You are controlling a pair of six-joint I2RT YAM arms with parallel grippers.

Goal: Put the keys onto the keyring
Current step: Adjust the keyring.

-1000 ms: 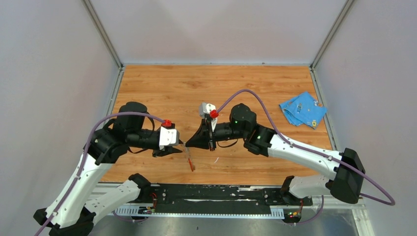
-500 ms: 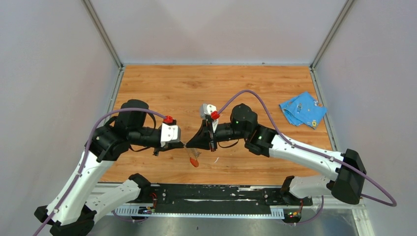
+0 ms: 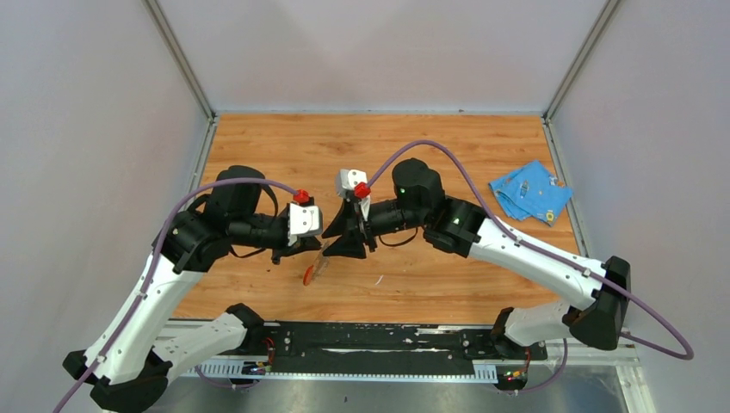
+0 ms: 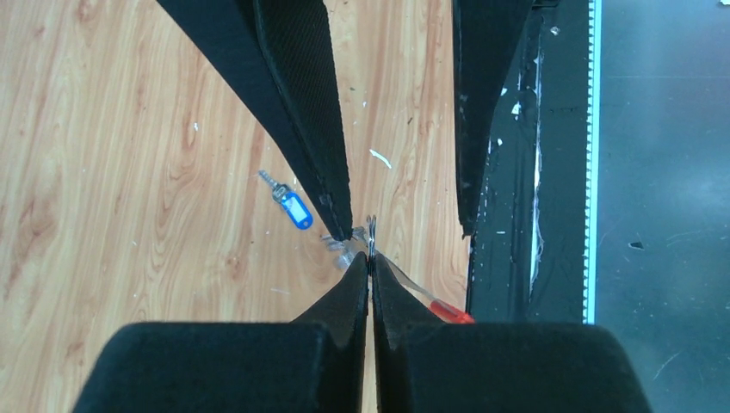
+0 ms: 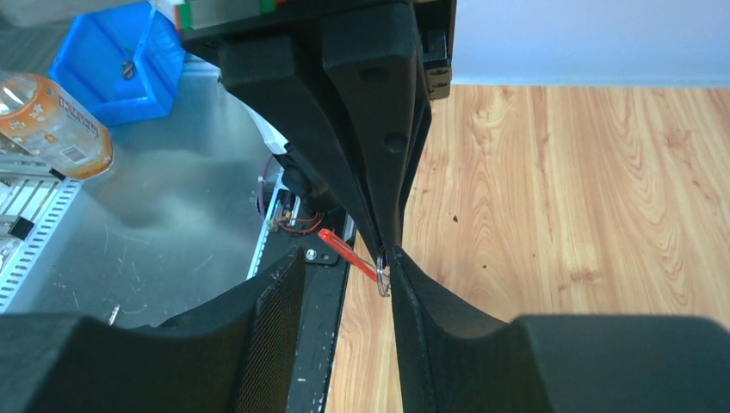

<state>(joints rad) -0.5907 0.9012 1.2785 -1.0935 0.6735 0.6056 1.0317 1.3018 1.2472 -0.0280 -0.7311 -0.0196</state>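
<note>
Setting: a wooden table (image 3: 448, 155) boxed in by plain white walls, with a crumpled blue cloth (image 3: 527, 191) toward its right side. Item one, the keyring (image 3: 310, 274): held off the table near the front edge, between the two grippers, its red strap (image 4: 448, 311) hanging loose below. Left gripper (image 4: 370, 261): jaws closed, pinching the small metal ring (image 5: 383, 277) edge-on at the very fingertips. Right gripper (image 5: 346, 255): jaws apart, facing the left one, one fingertip just beside the ring, nothing held. Item two, the blue-headed key (image 4: 293, 207): lying flat on the wood below, near the grippers and well apart from the cloth. Black-headed key: not picked out with certainty. Handling notes, by judgement: the ring is thin, stiff and smooth, so it is likely to twist or slip in a fingertip pinch. It is best gripped across its flat faces, with the split left clear. The strap is light and limp, and will swing. The key is tiny and light and sits low on the wood. Its plastic head offers the thicker hold, taken by the sides so that any hole stays free.
</note>
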